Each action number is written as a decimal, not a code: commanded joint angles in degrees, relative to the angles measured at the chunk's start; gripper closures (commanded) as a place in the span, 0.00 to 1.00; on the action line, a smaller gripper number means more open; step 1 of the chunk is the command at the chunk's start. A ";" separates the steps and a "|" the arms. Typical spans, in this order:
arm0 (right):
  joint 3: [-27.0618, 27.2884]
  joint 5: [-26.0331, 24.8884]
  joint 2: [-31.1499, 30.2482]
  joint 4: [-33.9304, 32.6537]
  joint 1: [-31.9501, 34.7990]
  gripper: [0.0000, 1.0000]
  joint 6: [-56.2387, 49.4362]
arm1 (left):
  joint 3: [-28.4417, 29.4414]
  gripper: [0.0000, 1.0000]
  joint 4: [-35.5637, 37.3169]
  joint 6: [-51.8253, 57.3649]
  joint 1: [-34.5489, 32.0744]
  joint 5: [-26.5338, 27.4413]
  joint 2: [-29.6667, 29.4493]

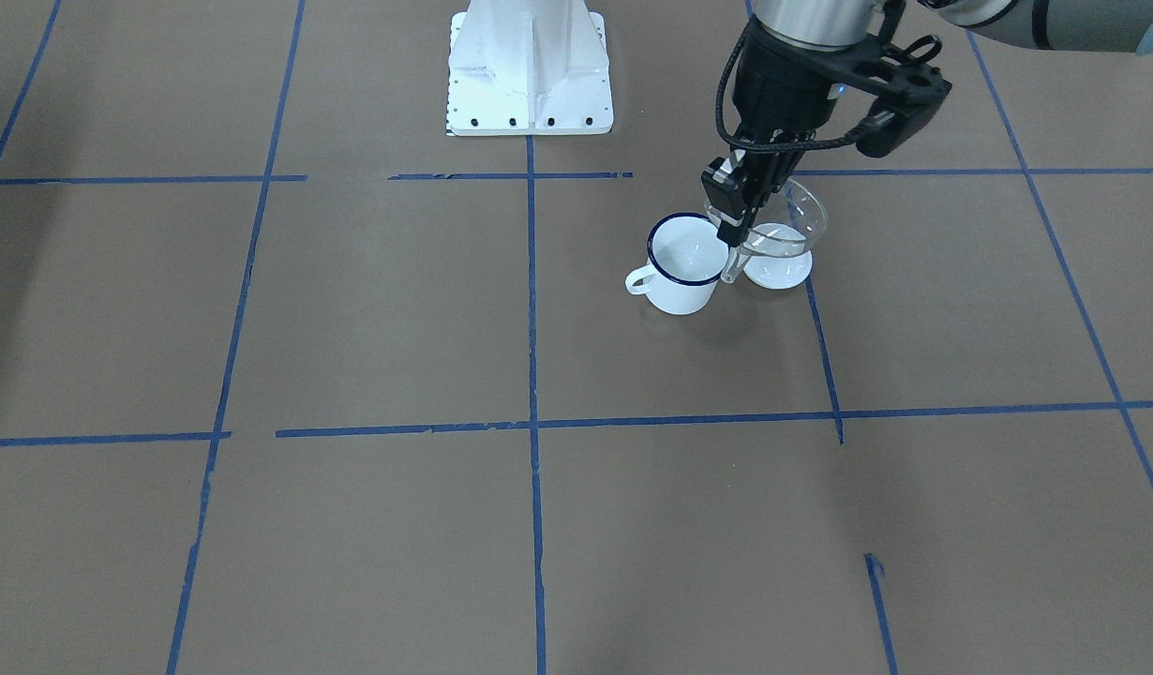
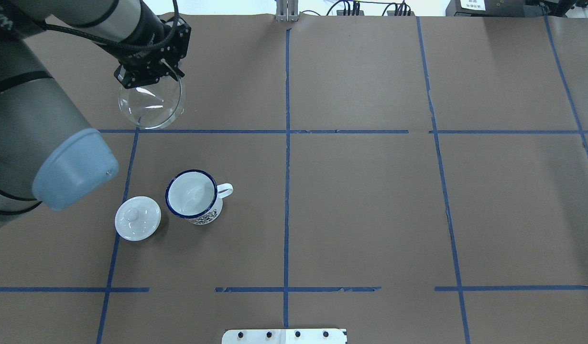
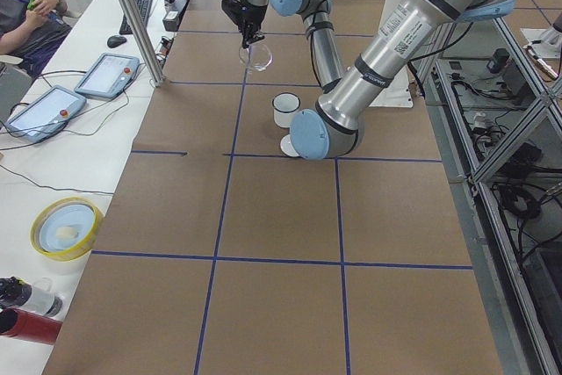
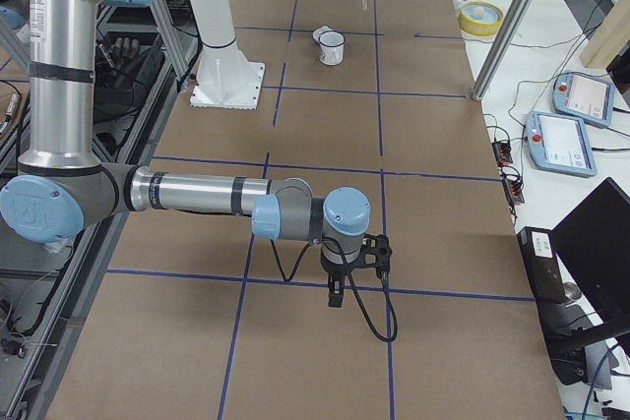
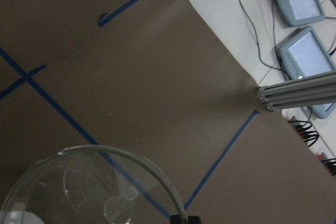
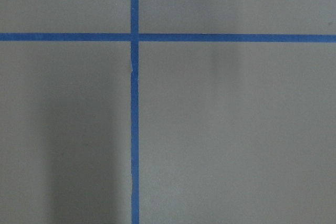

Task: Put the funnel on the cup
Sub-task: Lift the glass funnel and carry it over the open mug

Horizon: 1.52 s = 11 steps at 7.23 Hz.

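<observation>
My left gripper (image 1: 738,217) is shut on the rim of the clear funnel (image 1: 785,223) and holds it in the air, tilted, spout downward. In the overhead view the funnel (image 2: 152,102) hangs well beyond the cup (image 2: 193,195), a white mug with a dark blue rim that stands upright on the table. In the front view the cup (image 1: 681,262) lies just beside the funnel's spout. The left wrist view shows the funnel (image 5: 94,187) from above. My right gripper (image 4: 335,292) shows only in the exterior right view, low over the table and far from the cup; it is open.
A round white knobbed lid (image 2: 137,218) lies next to the cup. The white robot base (image 1: 530,70) stands behind. Tablets (image 3: 105,76), a metal post (image 3: 132,15) and a yellow bowl (image 3: 66,227) are on the side bench. Blue tape lines cross the brown paper.
</observation>
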 commanded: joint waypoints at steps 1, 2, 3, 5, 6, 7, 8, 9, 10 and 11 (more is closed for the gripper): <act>0.00 0.00 0.00 0.00 0.00 0.00 0.00 | 1.16 1.00 12.20 11.59 3.95 -0.12 -2.74; 0.00 0.00 0.00 0.00 0.00 0.00 0.00 | 3.70 1.00 11.44 12.51 5.79 -0.12 -2.66; 0.00 0.00 0.00 0.00 0.00 0.00 0.00 | 4.77 1.00 7.69 12.43 9.64 0.41 -1.62; 0.00 0.00 0.00 0.00 0.00 0.00 0.00 | 9.41 1.00 1.09 12.43 10.20 0.50 0.41; 0.00 0.00 0.00 0.00 0.00 0.00 0.00 | 10.74 1.00 -0.76 12.43 11.25 0.50 1.28; 0.00 0.00 0.00 0.00 0.00 0.00 0.00 | 10.84 1.00 -4.17 12.43 11.95 0.50 3.82; 0.00 0.00 0.00 0.00 0.00 0.00 0.00 | 11.19 1.00 -6.47 12.52 13.09 0.59 5.32; 0.00 0.00 0.00 0.00 0.00 0.00 0.00 | 11.72 1.00 -6.58 12.52 13.19 0.50 5.25; 0.00 0.00 0.00 0.00 0.00 0.00 0.00 | 11.72 1.00 -6.76 12.52 13.19 0.50 5.07; 0.00 0.00 0.00 0.00 0.00 0.00 0.00 | 11.81 1.00 -7.02 12.52 13.54 0.50 4.99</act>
